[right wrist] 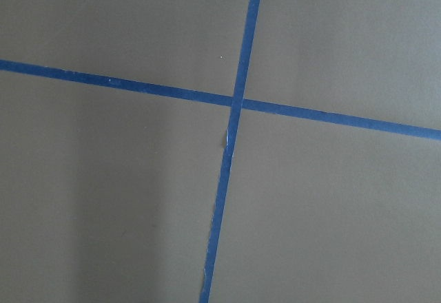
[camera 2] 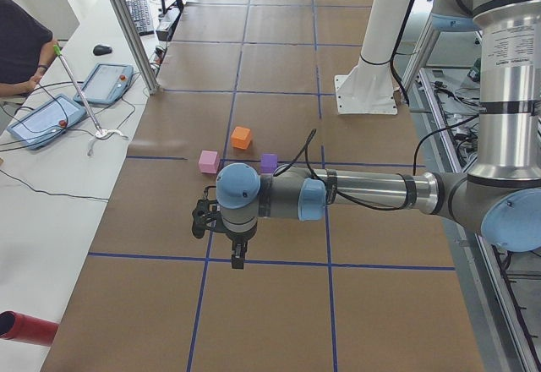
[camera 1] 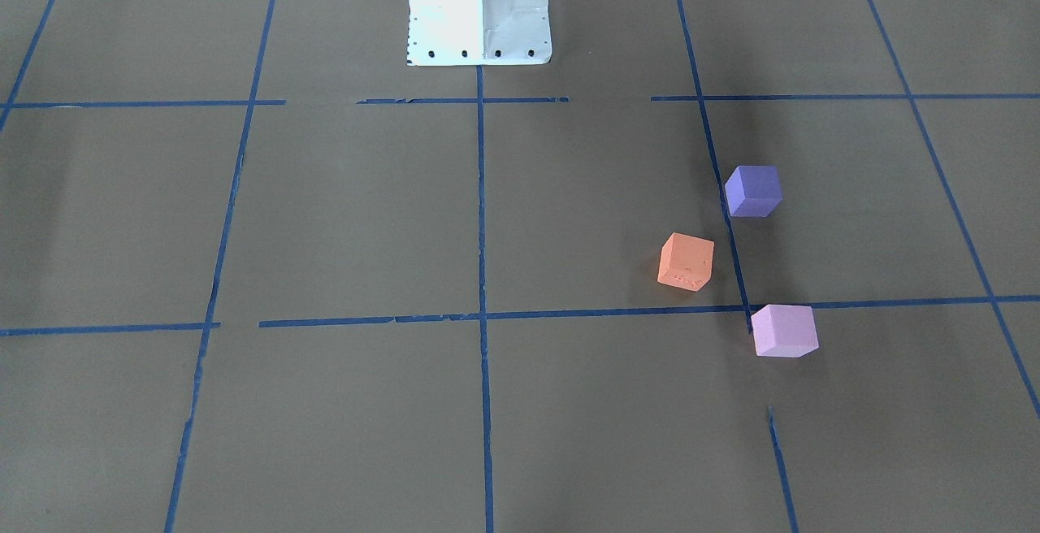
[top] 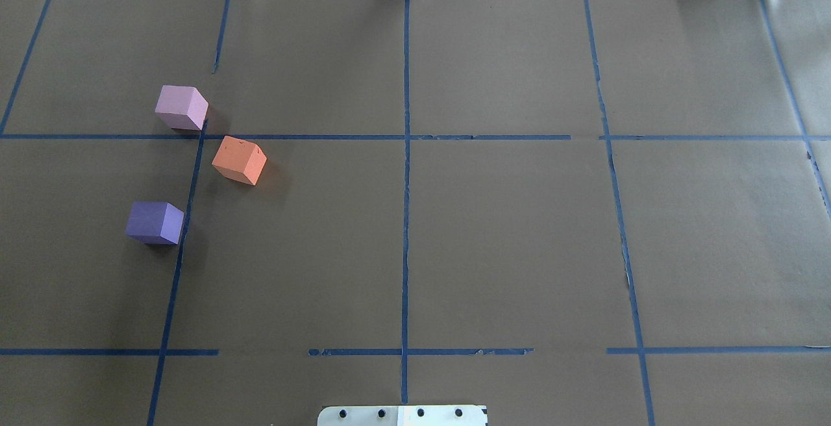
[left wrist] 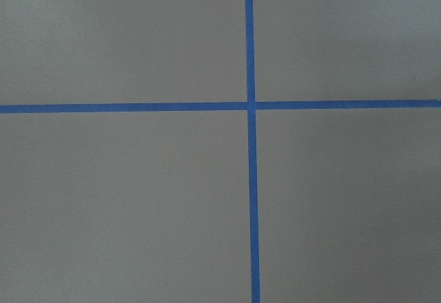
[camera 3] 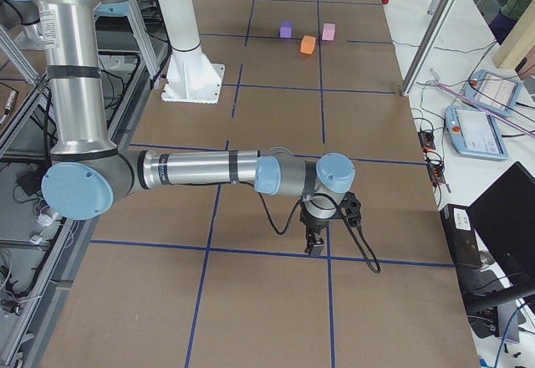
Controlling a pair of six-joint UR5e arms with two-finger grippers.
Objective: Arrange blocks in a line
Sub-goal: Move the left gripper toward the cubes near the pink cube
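Three cubes lie apart on the brown paper on my left side. The violet-purple block (top: pixel 154 223) is nearest me, the orange block (top: pixel 239 160) is further out and more central, and the pale pink-lilac block (top: pixel 182 107) is farthest. They also show in the front view: violet (camera 1: pixel 753 191), orange (camera 1: pixel 686 262), pink (camera 1: pixel 783 331). My left gripper (camera 2: pixel 237 258) hangs over bare paper well short of the blocks, seen only from the side, so I cannot tell its state. My right gripper (camera 3: pixel 315 242) hangs far from the blocks (camera 3: pixel 308 45), state also unclear. Both wrist views show only paper and tape.
Blue tape lines (top: pixel 406 173) grid the paper. The white robot base (camera 1: pixel 479 13) stands at my edge of the table. An aluminium post (camera 2: pixel 127 25), tablets (camera 2: pixel 46 121) and an operator (camera 2: pixel 21 46) are on the far side bench. A red tube (camera 2: pixel 25 327) lies there too.
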